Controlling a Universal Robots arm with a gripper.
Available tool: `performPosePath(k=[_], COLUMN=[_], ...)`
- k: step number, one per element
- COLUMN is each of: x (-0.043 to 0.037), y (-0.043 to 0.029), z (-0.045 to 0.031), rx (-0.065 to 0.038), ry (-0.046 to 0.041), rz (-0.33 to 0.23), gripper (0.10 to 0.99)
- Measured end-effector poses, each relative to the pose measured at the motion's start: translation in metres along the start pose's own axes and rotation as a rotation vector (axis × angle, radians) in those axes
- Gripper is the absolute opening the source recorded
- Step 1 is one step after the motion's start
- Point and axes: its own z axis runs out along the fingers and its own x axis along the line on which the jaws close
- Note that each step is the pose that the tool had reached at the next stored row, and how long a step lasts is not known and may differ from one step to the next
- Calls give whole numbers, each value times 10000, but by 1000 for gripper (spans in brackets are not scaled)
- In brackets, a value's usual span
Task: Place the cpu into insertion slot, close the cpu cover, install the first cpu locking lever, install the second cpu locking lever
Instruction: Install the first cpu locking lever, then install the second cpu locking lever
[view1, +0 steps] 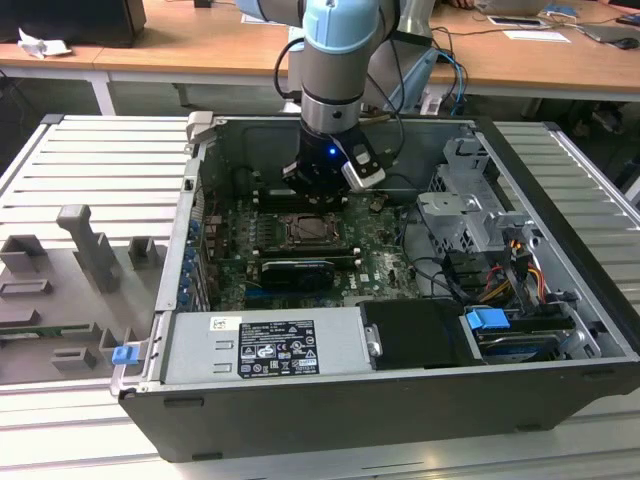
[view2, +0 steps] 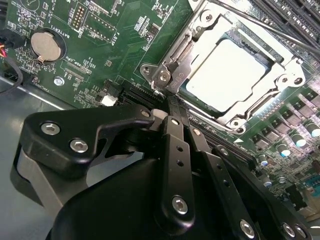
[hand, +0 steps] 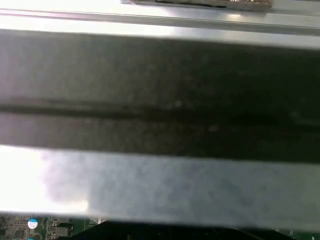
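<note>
A: Hovering low inside the open case, the gripper (view1: 318, 188) is sitting just behind the socket (view1: 312, 230) in the exterior view. What is the step asking for?

B: Judging by the second wrist view, the cpu (view2: 231, 75) is already lying in the slot with the cover (view2: 186, 60) framing it, so the levers are needing a steady, square push.

A: And the claw?

B: There the fingers (view2: 172, 135) are pressing together, holding nothing, their tips nearly touching the cover's hinge corner. The first wrist view is adding a grey case wall (hand: 160, 185).
</note>
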Motion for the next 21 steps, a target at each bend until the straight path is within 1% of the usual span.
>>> performPosePath(k=[3, 5, 7, 9, 13, 17, 21], x=[-3, -3, -5, -5, -1, 0, 3], y=[4, 9, 16, 5, -51, -81, -133], z=[-29, -79, -148, -151, -157, -160, -166], rx=[-6, -3, -3, -6, -3, -4, -4], ry=[-6, -2, -2, -3, -1, -1, -2], rz=[0, -1, -1, -3, -1, -1, -1], gripper=[106, 106, 106, 106, 106, 106, 106])
